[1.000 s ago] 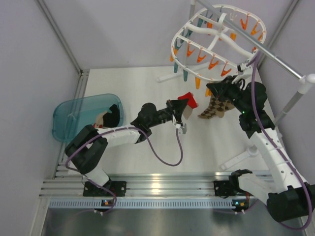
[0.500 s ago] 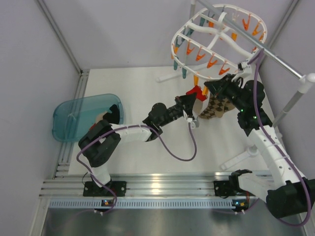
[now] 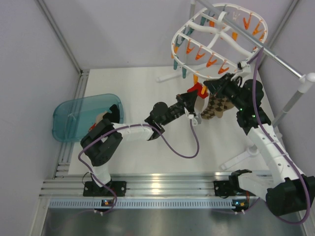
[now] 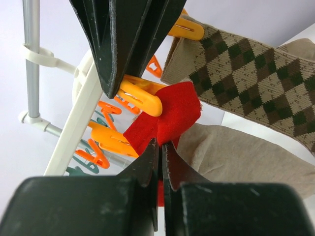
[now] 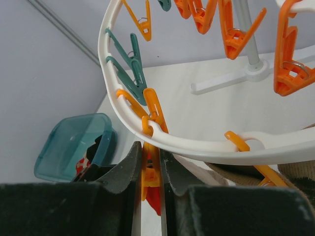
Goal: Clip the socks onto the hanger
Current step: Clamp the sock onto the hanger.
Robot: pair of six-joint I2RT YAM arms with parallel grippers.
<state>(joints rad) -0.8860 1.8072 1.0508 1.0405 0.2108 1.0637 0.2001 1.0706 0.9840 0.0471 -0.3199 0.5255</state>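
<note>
The hanger (image 3: 175, 42), a white ring with orange and teal pegs, hangs at the back right; its rim crosses the right wrist view (image 5: 206, 146). My left gripper (image 3: 191, 102) (image 4: 161, 145) is shut on the sock (image 3: 198, 90), held up under the hanger. The sock's red end (image 4: 170, 118) touches the tip of an orange peg (image 4: 140, 96); its beige part (image 4: 236, 152) trails right. My right gripper (image 3: 216, 86) (image 5: 151, 152) is shut on that orange peg (image 5: 150, 169), squeezing its handles. The second sock of the pair is not identifiable.
A brown argyle sock (image 3: 216, 105) (image 4: 246, 73) hangs from a neighbouring peg just right of the red sock. A teal tub (image 3: 81, 115) (image 5: 69, 142) with laundry stands at the left. The grey rail stand (image 3: 275, 59) runs along the right, its white feet on the table.
My left arm has carried the sock a short way right and up, towards the hanger's peg. My right gripper shifted slightly left at the peg, and the hanger swung a little.
</note>
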